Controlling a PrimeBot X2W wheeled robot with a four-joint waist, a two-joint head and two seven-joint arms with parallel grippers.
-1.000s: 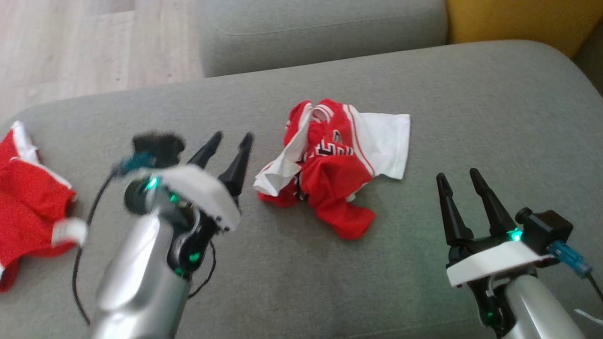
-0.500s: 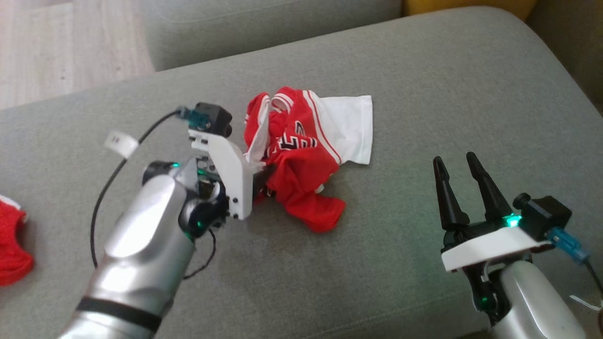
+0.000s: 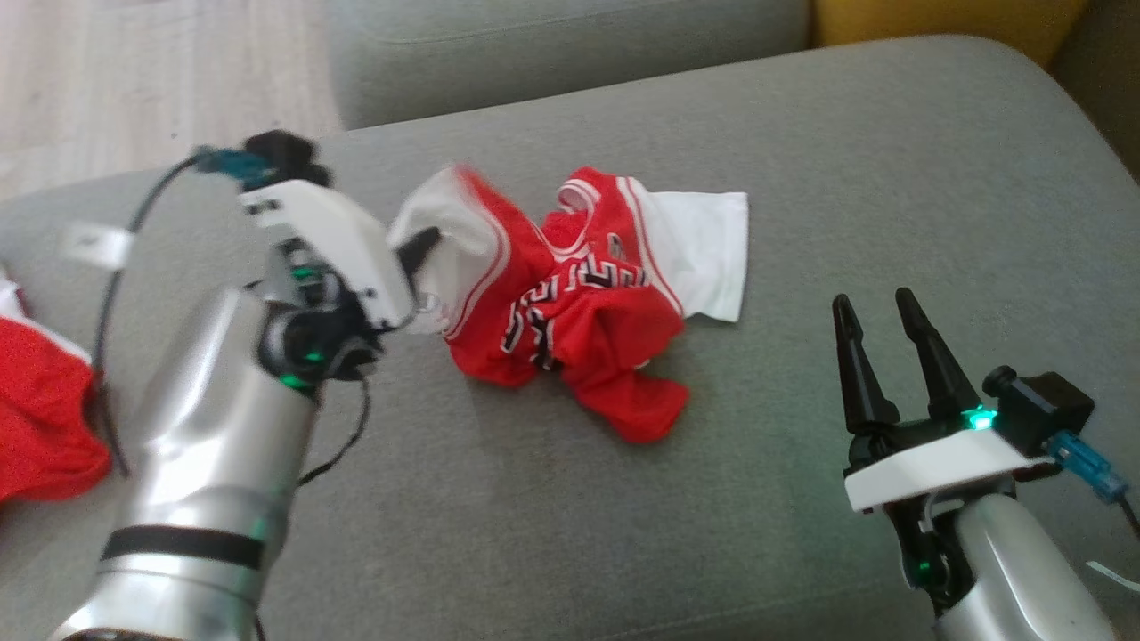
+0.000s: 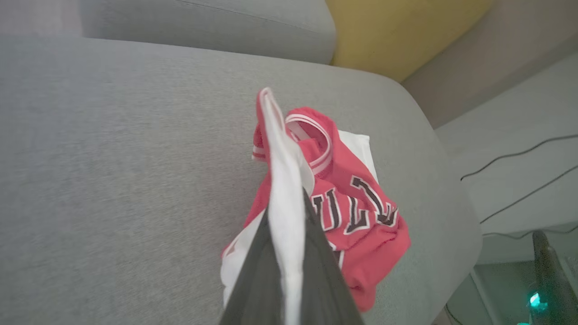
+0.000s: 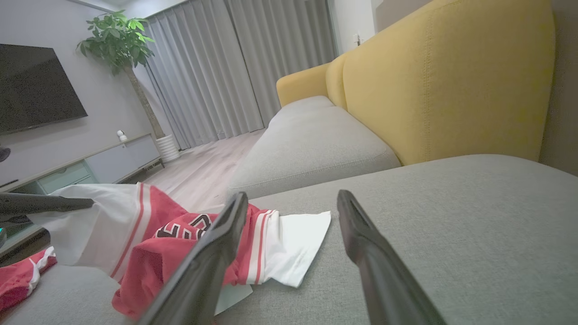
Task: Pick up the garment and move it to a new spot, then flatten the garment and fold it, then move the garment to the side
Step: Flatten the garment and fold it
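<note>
A crumpled red and white jersey, the garment (image 3: 579,320), lies mid-cushion on the grey sofa seat (image 3: 623,516). My left gripper (image 3: 419,254) is shut on its white left edge, which hangs lifted off the seat while the rest stays down. In the left wrist view the white fabric runs between the shut fingers (image 4: 259,253), above the garment (image 4: 356,212) with its black lettering. My right gripper (image 3: 873,300) stands open to the right of the garment, apart from it and holding nothing. Past its spread fingers (image 5: 212,253) the garment (image 5: 158,243) lies to the left.
Another red garment (image 3: 44,427) lies at the seat's left edge. A second grey cushion (image 3: 561,44) and a yellow backrest (image 3: 944,18) bound the far side. Wood floor (image 3: 134,80) lies beyond the far left. The seat's front edge is near my arms.
My left gripper reached the garment's left edge, shut on the white fabric and raised it up and leftward. The right gripper stayed open in place. The head camera shifted.
</note>
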